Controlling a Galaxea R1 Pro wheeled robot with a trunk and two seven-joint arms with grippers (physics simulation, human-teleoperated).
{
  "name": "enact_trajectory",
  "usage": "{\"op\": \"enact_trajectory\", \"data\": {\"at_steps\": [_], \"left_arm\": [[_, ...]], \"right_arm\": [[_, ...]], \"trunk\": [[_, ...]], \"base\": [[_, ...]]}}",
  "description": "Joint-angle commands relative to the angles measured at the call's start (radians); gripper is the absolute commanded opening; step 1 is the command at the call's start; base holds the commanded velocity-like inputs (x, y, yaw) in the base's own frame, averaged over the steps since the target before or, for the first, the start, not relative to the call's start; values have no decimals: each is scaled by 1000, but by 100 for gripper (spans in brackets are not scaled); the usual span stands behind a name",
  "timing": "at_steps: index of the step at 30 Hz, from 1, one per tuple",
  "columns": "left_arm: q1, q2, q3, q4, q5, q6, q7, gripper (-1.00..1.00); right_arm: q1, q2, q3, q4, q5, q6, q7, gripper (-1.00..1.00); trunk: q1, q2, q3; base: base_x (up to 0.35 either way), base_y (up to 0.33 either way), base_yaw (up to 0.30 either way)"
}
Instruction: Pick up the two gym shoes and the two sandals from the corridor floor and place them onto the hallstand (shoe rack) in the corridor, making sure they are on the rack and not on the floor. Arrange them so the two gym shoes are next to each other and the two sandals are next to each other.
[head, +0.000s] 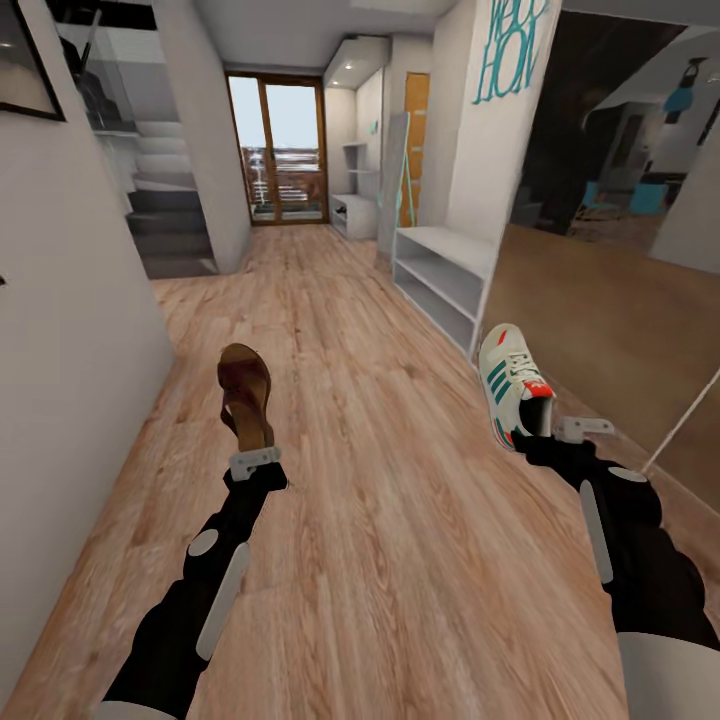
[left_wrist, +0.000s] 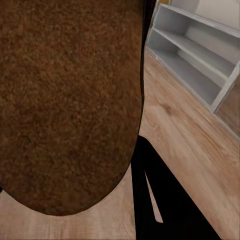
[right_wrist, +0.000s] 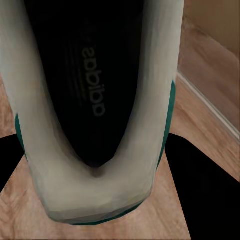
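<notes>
A brown sandal (head: 245, 393) is held clamped in the left gripper (head: 254, 462) and a gym shoe (head: 513, 383) in the right gripper (head: 570, 432), toes forward, with the hallstand (head: 352, 212) far ahead-right.

Dark brown sandal (head: 246, 392) with a tan insole; cream-white sneaker (head: 511, 383) with green stripes and red-orange accents; light brown wood-grain floor (head: 400, 520); pale grey-white shelf unit (head: 440, 275); black arms
</notes>
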Motion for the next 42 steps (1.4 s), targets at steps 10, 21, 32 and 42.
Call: {"op": "enact_trajectory", "data": {"at_steps": [10, 21, 32, 42], "left_arm": [[-1, 0, -2, -1, 6, 6, 7, -100], [-1, 0, -2, -1, 6, 7, 6, -100], [-1, -1, -5, -1, 6, 7, 7, -100], [-1, -1, -7, -1, 6, 7, 7, -100]], "right_arm": [[0, 0, -1, -2, 5, 5, 7, -100], [0, 0, -1, -2, 5, 5, 7, -100], [0, 0, -1, -2, 5, 5, 8, -100], [0, 0, -1, -2, 5, 5, 8, -100]], "trunk": [[0, 0, -1], [0, 0, -1], [0, 0, -1], [0, 0, -1]], "base": [[345, 0, 297], [345, 0, 81], [345, 0, 0], [345, 0, 0]]}}
